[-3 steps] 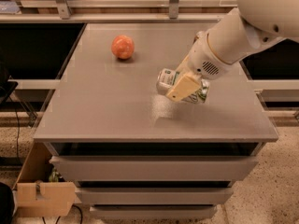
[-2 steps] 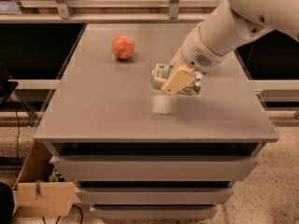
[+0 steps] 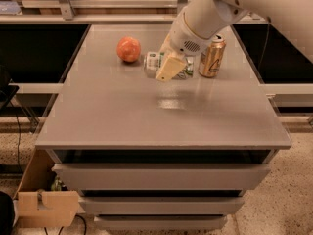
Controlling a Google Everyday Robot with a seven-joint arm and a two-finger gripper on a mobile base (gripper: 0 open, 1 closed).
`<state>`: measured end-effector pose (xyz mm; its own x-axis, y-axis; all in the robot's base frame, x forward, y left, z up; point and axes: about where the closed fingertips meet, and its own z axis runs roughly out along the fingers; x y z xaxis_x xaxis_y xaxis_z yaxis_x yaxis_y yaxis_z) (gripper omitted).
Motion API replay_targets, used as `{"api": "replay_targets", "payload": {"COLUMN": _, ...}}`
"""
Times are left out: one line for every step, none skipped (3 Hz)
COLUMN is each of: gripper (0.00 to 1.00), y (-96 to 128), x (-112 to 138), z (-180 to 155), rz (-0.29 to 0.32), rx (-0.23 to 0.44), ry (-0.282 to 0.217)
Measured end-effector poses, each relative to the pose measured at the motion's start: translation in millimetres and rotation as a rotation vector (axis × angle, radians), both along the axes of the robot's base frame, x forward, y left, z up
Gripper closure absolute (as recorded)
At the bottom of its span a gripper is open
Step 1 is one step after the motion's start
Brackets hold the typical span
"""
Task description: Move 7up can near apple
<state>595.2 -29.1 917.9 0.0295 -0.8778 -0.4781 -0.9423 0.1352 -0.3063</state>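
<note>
The 7up can (image 3: pixel 154 62), white and silver with green marks, lies on its side in my gripper (image 3: pixel 168 67), whose tan fingers (image 3: pixel 169 68) are shut around its middle. It is held well above the grey table top (image 3: pixel 146 111). The apple (image 3: pixel 128 49), a round orange-red fruit, sits on the table a short way to the left of the can's silver end. My white arm comes in from the upper right and hides part of the can.
A gold can (image 3: pixel 212 58) stands upright just right of my gripper. The table has drawers below its front edge. Pale shelving runs along the back, and a cardboard piece (image 3: pixel 46 207) lies on the floor at lower left.
My gripper has carried the 7up can away from the table's middle, back and to the left, so it is now close to the apple. The gold can has come into sight.
</note>
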Motion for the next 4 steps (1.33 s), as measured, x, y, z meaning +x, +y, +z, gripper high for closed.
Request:
{"api": "replay_targets", "payload": {"gripper": 1.0, "y": 19, "x": 23, "z": 1, "rz": 0.026, "rx": -0.007, "ry": -0.057}}
{"api": "replay_targets", "payload": {"gripper": 1.0, "y": 33, "x": 51, "z": -4, "rz": 0.039, "rx": 0.0, "ry": -0.098}}
{"api": "replay_targets", "payload": {"gripper": 1.0, "y": 36, "x": 81, "z": -16, "rz": 0.035, "rx": 0.024, "ry": -0.095}}
{"api": "replay_targets", "payload": {"gripper": 1.0, "y": 37, "x": 110, "z": -26, "rz": 0.02, "rx": 0.043, "ry": -0.092}}
